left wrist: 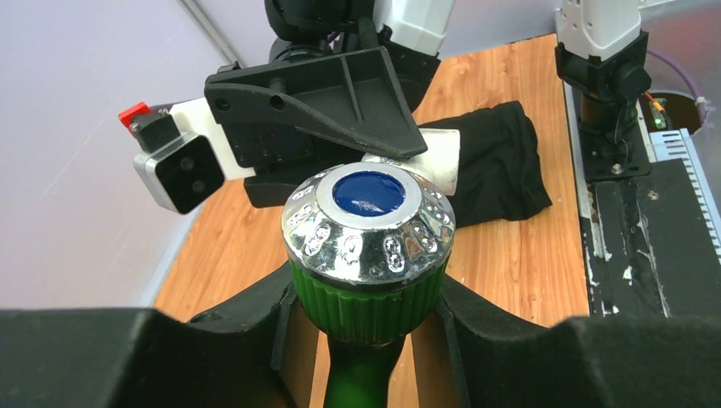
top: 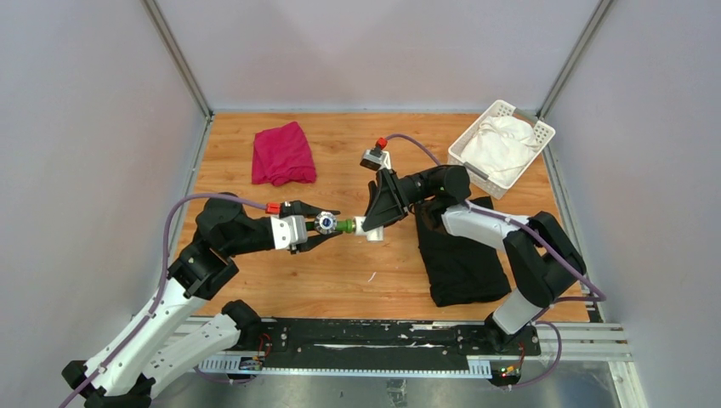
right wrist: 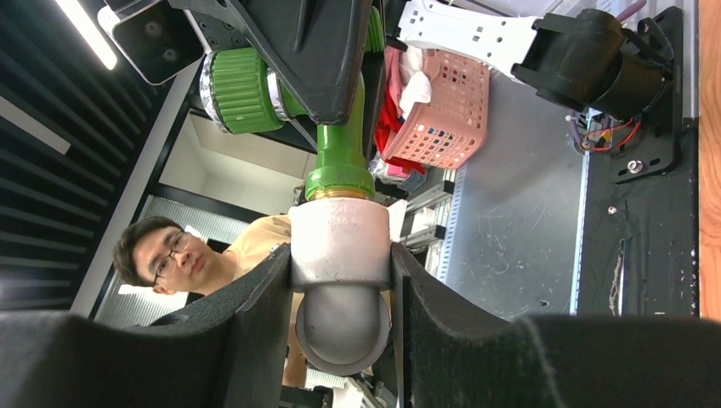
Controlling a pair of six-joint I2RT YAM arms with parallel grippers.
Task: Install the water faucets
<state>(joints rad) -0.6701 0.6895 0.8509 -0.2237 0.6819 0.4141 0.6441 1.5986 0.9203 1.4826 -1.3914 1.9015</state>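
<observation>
**mating the green tap to the white fitting, held in the air**

top external: the left tool [top: 327, 224] is clenched on the knob end of the green tap [top: 344, 226]. the right tool [top: 371, 223] is clenched on the white fitting [top: 371, 231]. the two parts meet end to end between the arms, above the counter [top: 340, 280].

left wrist: the pads grip the green body below the ribbed knob [left wrist: 368, 212]. the fitting sits just beyond, under a finger of the right tool. judgement: turn only about the tap's own axis, and grip the body so the tap does not slip.

right wrist: the tap's stem enters the fitting's mouth, with a thin gold band showing at the joint. how deep it sits, i cannot tell. judgement: the right tool should act as a fixed anchor with the axes in line, since any tilt risks cross-threading.
</observation>
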